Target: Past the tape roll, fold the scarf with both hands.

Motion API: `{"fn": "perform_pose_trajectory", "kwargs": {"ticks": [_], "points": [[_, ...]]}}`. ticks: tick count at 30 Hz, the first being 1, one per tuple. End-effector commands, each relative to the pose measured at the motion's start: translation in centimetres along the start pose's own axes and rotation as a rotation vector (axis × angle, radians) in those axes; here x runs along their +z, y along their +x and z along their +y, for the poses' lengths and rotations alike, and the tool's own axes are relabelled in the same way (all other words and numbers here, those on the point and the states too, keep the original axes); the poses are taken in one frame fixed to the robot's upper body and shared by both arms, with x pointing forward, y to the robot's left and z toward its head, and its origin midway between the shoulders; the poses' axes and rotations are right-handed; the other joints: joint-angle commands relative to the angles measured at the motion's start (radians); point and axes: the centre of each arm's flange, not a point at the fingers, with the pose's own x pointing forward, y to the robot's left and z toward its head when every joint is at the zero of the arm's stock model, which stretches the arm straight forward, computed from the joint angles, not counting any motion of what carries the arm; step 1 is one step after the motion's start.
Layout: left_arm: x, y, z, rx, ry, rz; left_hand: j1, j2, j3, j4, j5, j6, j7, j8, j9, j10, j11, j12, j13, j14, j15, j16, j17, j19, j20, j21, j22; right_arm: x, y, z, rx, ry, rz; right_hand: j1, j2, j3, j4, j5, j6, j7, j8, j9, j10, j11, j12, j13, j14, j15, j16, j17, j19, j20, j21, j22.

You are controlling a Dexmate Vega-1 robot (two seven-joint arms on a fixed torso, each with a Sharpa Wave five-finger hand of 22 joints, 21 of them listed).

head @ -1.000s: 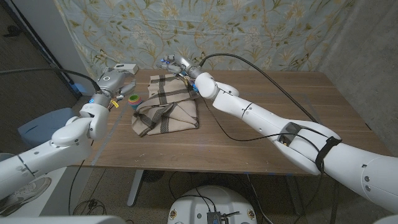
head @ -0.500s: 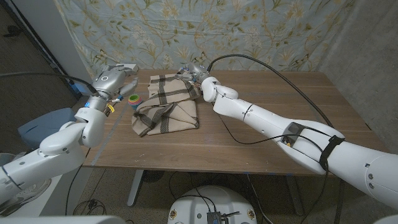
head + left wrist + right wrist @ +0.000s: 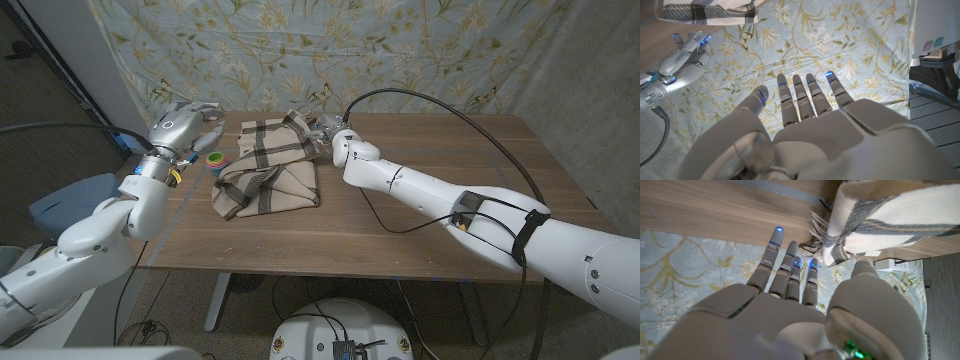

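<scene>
The scarf (image 3: 266, 165) is lying bunched and partly doubled over on the wooden table (image 3: 420, 215), with its far plaid end just in front of the right hand (image 3: 325, 127) and its near side trailing toward the left hand (image 3: 188, 122). The tape roll (image 3: 215, 160) is sitting just beside the scarf, between it and the left hand, and the cloth reaches on beyond it, as the task asks.

The two hands are flanking the cloth at its far end, most likely so that each can take one corner and carry it over in a single fold. Neither is gripping anything: the left hand is hovering above the table edge with fingers straight and slightly spread, and the right hand is holding its fingers extended, close to the fringe.

The head view is giving the whole layout. The right wrist view is showing the scarf (image 3: 885, 217) from close in, its fringed corner lifting off the table just ahead of the right hand (image 3: 785, 280), with a clear gap at the fingertips. The left wrist view is showing the left hand (image 3: 805, 110) open against the patterned backdrop, with the right hand (image 3: 682, 60) across from it, also open.
</scene>
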Motion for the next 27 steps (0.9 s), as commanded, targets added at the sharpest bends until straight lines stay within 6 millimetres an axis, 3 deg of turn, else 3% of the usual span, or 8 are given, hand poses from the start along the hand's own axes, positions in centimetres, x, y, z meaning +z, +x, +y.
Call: {"fn": "perform_pose_trajectory", "kwargs": {"ticks": [1,9,15,21,22,23,24,27], "points": [[0.1,0.1,0.1,0.022,-0.001,0.001,-0.003,0.005,0.003,-0.006,0.006,-0.005,-0.002,-0.008,0.004,0.0,0.003,-0.006,0.005,0.007,-0.008,-0.003,0.002,0.005,0.002,0.009,0.005,-1.4,0.5,1.2,0.094,-0.043,0.084,-0.035,-0.005,-0.017,0.014,0.005,0.075,0.014,0.022,0.003,0.024,0.002,0.013,0.002,0.005,0.008,0.008,-0.007,0.007,0.003,-0.014,0.003],[-0.1,0.3,-0.1,0.03,0.025,0.028,0.0,0.031,0.012,-0.002,0.008,-0.015,0.002,-0.017,0.004,-0.007,0.004,-0.013,0.005,0.003,-0.004,-0.006,0.007,0.006,0.006,0.009,0.006,-0.5,0.3,1.2,0.095,-0.032,0.052,-0.069,-0.002,-0.03,0.019,0.019,0.27,0.039,0.071,-0.003,0.098,0.01,0.033,-0.004,0.014,0.018,0.015,-0.036,0.015,0.003,-0.037,0.006],[-0.2,0.3,-0.4,0.025,0.028,0.047,0.001,0.038,0.017,0.0,0.008,-0.018,0.001,-0.02,0.004,-0.011,0.009,-0.017,0.005,0.004,-0.004,-0.006,0.008,0.007,0.006,0.009,0.006,0.3,-0.1,1.1,0.123,0.03,0.005,0.04,-0.006,0.003,-0.063,0.036,0.385,0.051,0.093,-0.006,0.151,-0.013,0.038,-0.009,0.023,-0.002,0.029,-0.053,0.026,-0.003,-0.052,0.007],[-0.3,0.2,-0.3,0.03,0.032,0.045,0.003,0.04,0.02,0.0,0.008,-0.019,0.001,-0.022,0.005,-0.015,0.009,-0.021,0.006,0.004,-0.005,-0.007,0.008,0.009,0.005,0.009,0.006,1.3,-0.1,1.0,0.192,0.102,-0.049,0.105,0.001,0.027,-0.108,0.043,0.431,0.059,0.102,-0.004,0.192,-0.022,0.048,-0.008,0.025,-0.01,0.035,-0.059,0.032,-0.006,-0.058,0.008],[-0.3,0.2,-0.3,0.03,0.035,0.047,0.002,0.04,0.02,0.001,0.008,-0.019,0.001,-0.023,0.005,-0.016,0.008,-0.021,0.006,0.005,-0.005,-0.007,0.008,0.009,0.005,0.009,0.006,1.4,-0.1,1.1,0.197,0.114,-0.064,0.146,0.016,0.047,-0.133,0.049,0.46,0.06,0.11,-0.004,0.215,-0.031,0.055,-0.005,0.038,-0.019,0.042,-0.062,0.035,-0.01,-0.061,0.008],[-0.3,0.1,-0.3,0.031,0.036,0.044,0.002,0.04,0.02,0.0,0.008,-0.019,0.001,-0.023,0.005,-0.016,0.008,-0.022,0.006,0.005,-0.005,-0.007,0.008,0.01,0.005,0.01,0.006,1.7,0.0,1.1,0.208,0.155,-0.078,0.245,0.062,0.102,-0.191,0.057,0.5,0.054,0.119,-0.003,0.243,-0.044,0.061,0.0,0.051,-0.038,0.052,-0.063,0.04,-0.027,-0.064,0.009],[-0.4,0.0,-0.3,0.03,0.034,0.051,0.002,0.04,0.02,0.0,0.008,-0.019,0.001,-0.023,0.005,-0.017,0.008,-0.022,0.006,0.005,-0.005,-0.007,0.008,0.01,0.005,0.01,0.006,1.8,0.0,1.0,0.202,0.177,-0.092,0.303,0.093,0.139,-0.221,0.056,0.547,0.052,0.134,-0.001,0.277,-0.055,0.073,0.005,0.073,-0.056,0.067,-0.06,0.052,-0.049,-0.061,0.01],[-0.5,-0.2,-0.4,0.028,0.035,0.056,0.003,0.04,0.02,0.001,0.008,-0.022,0.001,-0.025,0.005,-0.019,0.006,-0.024,0.006,0.004,-0.006,-0.008,0.009,0.01,0.005,0.01,0.006,2.1,0.0,0.8,0.179,0.288,-0.133,0.355,0.107,0.179,-0.234,0.045,0.605,0.053,0.157,0.0,0.359,-0.087,0.104,0.017,0.128,-0.111,0.101,-0.043,0.064,-0.082,-0.054,0.012]]}}
